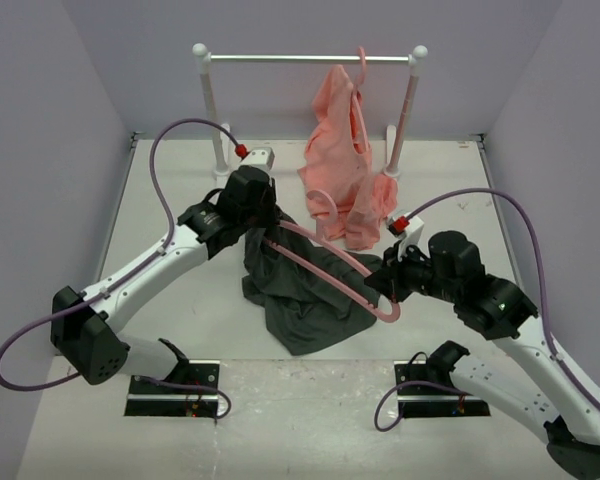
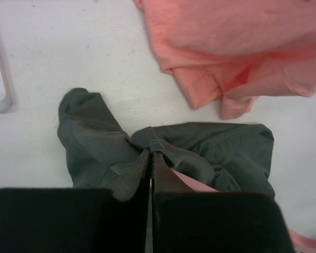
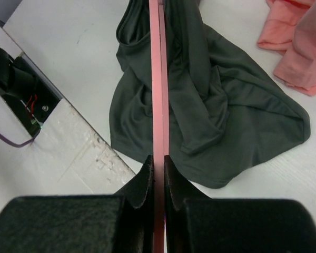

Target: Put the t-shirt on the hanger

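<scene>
My left arm reaches forward with its elbow bent, and the left gripper [image 2: 150, 154] is pinched shut on a fold of the t-shirt [image 1: 300, 295]. My right gripper [image 3: 157, 159] is clamped on the hanger [image 3: 158, 79], which lies across the shirt. The shirt sits bunched up just in front of the rack [image 1: 310, 58], close beside the pink top [image 1: 345, 150] hanging there. Bare table [image 1: 180, 200] shows in front of the rack's left post.

A salmon-pink garment [image 1: 340, 160] hangs from a white clothes rack [image 1: 280, 58] on the worktop [image 1: 205, 310], beyond the left end effector [image 1: 262, 232] and right end effector [image 1: 382, 287].
</scene>
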You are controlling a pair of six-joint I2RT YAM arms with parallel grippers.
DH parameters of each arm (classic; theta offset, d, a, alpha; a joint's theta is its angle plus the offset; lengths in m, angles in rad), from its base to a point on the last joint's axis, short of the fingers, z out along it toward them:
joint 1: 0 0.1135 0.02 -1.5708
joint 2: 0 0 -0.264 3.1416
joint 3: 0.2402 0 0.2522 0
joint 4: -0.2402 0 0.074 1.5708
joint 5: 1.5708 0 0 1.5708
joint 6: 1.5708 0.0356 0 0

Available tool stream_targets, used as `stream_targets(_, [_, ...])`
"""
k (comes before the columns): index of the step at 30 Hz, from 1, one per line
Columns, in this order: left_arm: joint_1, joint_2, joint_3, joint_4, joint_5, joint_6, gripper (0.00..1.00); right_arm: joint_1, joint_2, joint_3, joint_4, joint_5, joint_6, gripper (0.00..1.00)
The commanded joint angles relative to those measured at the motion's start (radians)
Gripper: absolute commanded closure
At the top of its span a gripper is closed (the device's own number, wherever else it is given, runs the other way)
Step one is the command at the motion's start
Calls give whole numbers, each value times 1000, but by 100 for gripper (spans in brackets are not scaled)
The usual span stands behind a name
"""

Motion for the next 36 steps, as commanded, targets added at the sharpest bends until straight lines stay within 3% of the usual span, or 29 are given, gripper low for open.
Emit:
stream_targets(1, [-103,-50,84,-2,-23,42,100,20,5,-86,295,-7,50,100])
stream_targets(7, [-212,-75,205,-48,-62,58,100,28,-86,-331,668,-12,96,100])
stream_targets(10, [-288,-82,308,-64,-74,70,100,28,-154,-509,1011,-86,130,100])
stream_targets(17, [-392,-32,503,-156,-80,156,100,27,-210,-638,1312,-226,99,100])
stream_targets(19, [-392,0,588,-245,-222,171,100,28,-241,-648,1336,-226,71,100])
stream_targets(24, [-377,62,751,-388,-407,183,100,26,-239,-629,1290,-208,15,100])
stream_targets(29, [-360,75,826,-374,-492,193,100,25,-139,-573,1168,-206,-2,100])
stream_targets(36, [-328,138,841,-399,-373,223,100,26,-184,-621,1279,-258,-32,100])
